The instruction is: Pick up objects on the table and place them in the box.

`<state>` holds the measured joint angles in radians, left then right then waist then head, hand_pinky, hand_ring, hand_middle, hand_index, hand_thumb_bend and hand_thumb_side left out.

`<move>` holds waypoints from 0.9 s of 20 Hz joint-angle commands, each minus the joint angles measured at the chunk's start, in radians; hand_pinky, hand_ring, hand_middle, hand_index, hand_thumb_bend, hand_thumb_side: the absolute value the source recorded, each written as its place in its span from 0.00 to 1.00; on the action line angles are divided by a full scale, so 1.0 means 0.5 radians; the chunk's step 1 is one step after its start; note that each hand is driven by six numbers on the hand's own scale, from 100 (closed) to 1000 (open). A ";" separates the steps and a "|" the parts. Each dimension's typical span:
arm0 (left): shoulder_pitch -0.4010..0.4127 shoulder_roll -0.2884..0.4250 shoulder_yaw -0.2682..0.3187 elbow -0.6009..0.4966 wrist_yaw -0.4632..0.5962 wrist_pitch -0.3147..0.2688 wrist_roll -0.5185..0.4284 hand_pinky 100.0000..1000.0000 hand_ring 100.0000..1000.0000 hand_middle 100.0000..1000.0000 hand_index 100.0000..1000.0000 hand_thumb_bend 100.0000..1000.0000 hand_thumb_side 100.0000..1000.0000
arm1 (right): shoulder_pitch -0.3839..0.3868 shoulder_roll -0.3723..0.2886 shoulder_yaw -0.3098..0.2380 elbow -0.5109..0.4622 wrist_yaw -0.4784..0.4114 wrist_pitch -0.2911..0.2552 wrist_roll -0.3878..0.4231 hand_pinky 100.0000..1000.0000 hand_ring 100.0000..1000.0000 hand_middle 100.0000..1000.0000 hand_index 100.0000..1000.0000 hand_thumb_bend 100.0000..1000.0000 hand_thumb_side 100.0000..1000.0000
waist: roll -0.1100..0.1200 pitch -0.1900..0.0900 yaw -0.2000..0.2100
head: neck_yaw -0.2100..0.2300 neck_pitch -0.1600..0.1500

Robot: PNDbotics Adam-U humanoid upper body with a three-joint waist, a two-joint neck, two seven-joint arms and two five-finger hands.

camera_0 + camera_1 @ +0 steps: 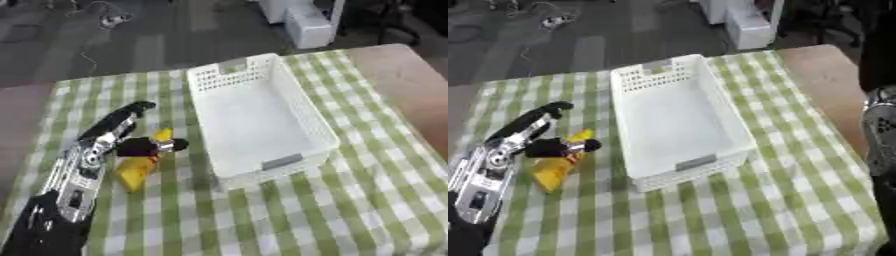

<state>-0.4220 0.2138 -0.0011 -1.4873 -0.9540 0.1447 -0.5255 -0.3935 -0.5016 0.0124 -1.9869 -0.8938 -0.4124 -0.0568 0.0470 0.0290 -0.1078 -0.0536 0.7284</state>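
A yellow object [134,172] lies on the green checked cloth, just left of the white perforated box [308,104]. The box's inside shows nothing but its white floor. My left hand [98,145] reaches in from the lower left and rests over the yellow object's upper end. Its fingers [131,109] stretch mostly to the right, toward the box, and its thumb [163,146] lies across the yellow object. In the right eye view a dark and grey part of my right arm or hand [880,131] shows at the right edge, beyond the box.
The checked cloth [350,210] covers most of a brown table [402,75], which shows bare at the right and far left. Beyond the far edge are grey floor, cables and a white unit [306,22].
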 commanded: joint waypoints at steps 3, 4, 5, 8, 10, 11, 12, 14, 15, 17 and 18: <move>-0.005 0.057 0.026 -0.170 -0.090 0.016 -0.203 0.80 0.93 1.00 1.00 0.79 0.74 | -0.015 -0.056 -0.010 -0.026 0.001 0.006 -0.003 0.00 0.41 0.60 0.64 0.24 0.57 | 0.001 -0.036 0.010 | -0.001 -0.006; -0.002 0.065 0.026 -0.199 -0.114 0.018 -0.256 0.78 0.92 1.00 1.00 0.78 0.75 | -0.014 -0.057 -0.010 -0.026 0.000 0.006 -0.003 0.00 0.41 0.60 0.64 0.24 0.57 | 0.002 -0.039 0.011 | -0.001 -0.004; 0.000 0.070 0.029 -0.227 -0.132 0.021 -0.302 0.77 0.91 1.00 1.00 0.77 0.75 | -0.012 -0.058 -0.011 -0.026 0.000 0.006 -0.004 0.00 0.41 0.60 0.64 0.24 0.56 | 0.003 -0.041 0.013 | -0.001 -0.002; 0.009 0.091 0.037 -0.294 -0.173 0.027 -0.429 0.74 0.90 1.00 1.00 0.76 0.75 | -0.009 -0.062 -0.011 -0.026 -0.001 0.007 -0.008 0.00 0.41 0.60 0.64 0.24 0.56 | 0.006 -0.049 0.017 | -0.004 0.007; 0.018 0.105 0.043 -0.313 -0.194 0.029 -0.498 0.71 0.89 1.00 1.00 0.75 0.75 | -0.006 -0.063 -0.012 -0.026 -0.002 0.008 -0.010 0.00 0.41 0.60 0.64 0.24 0.56 | 0.007 -0.054 0.019 | -0.007 0.014; 0.023 0.111 0.046 -0.317 -0.203 0.028 -0.527 0.71 0.89 1.00 1.00 0.75 0.74 | -0.005 -0.064 -0.013 -0.026 -0.002 0.008 -0.011 0.00 0.41 0.60 0.64 0.24 0.56 | 0.008 -0.057 0.020 | -0.007 0.017; 0.030 0.118 0.049 -0.318 -0.211 0.025 -0.553 0.71 0.89 1.00 1.00 0.75 0.74 | -0.002 -0.065 -0.014 -0.026 -0.002 0.009 -0.013 0.00 0.41 0.60 0.64 0.24 0.56 | 0.010 -0.060 0.023 | -0.008 0.021; 0.045 0.128 0.056 -0.316 -0.221 0.019 -0.589 0.71 0.89 1.00 1.00 0.74 0.75 | 0.003 -0.068 -0.015 -0.026 -0.001 0.010 -0.015 0.00 0.41 0.60 0.64 0.24 0.56 | 0.012 -0.064 0.028 | -0.011 0.030; 0.052 0.131 0.059 -0.314 -0.225 0.016 -0.600 0.71 0.88 1.00 1.00 0.74 0.74 | 0.005 -0.070 -0.015 -0.026 0.000 0.010 -0.015 0.00 0.41 0.60 0.64 0.24 0.56 | 0.013 -0.065 0.031 | -0.013 0.032; 0.068 0.135 0.065 -0.305 -0.231 0.014 -0.618 0.70 0.88 1.00 1.00 0.74 0.75 | 0.009 -0.072 -0.015 -0.026 0.001 0.010 -0.016 0.00 0.41 0.60 0.64 0.24 0.56 | 0.015 -0.069 0.035 | -0.017 0.041; 0.082 0.135 0.066 -0.298 -0.234 0.012 -0.629 0.69 0.88 1.00 1.00 0.74 0.75 | 0.012 -0.074 -0.015 -0.026 0.002 0.011 -0.017 0.00 0.41 0.60 0.64 0.24 0.56 | 0.016 -0.073 0.037 | -0.018 0.048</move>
<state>-0.3728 0.2560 0.0198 -1.6244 -1.0610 0.1528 -0.8315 -0.3832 -0.5112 0.0122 -1.9869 -0.8938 -0.4066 -0.0635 0.0579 0.0051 -0.0902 -0.0539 0.7480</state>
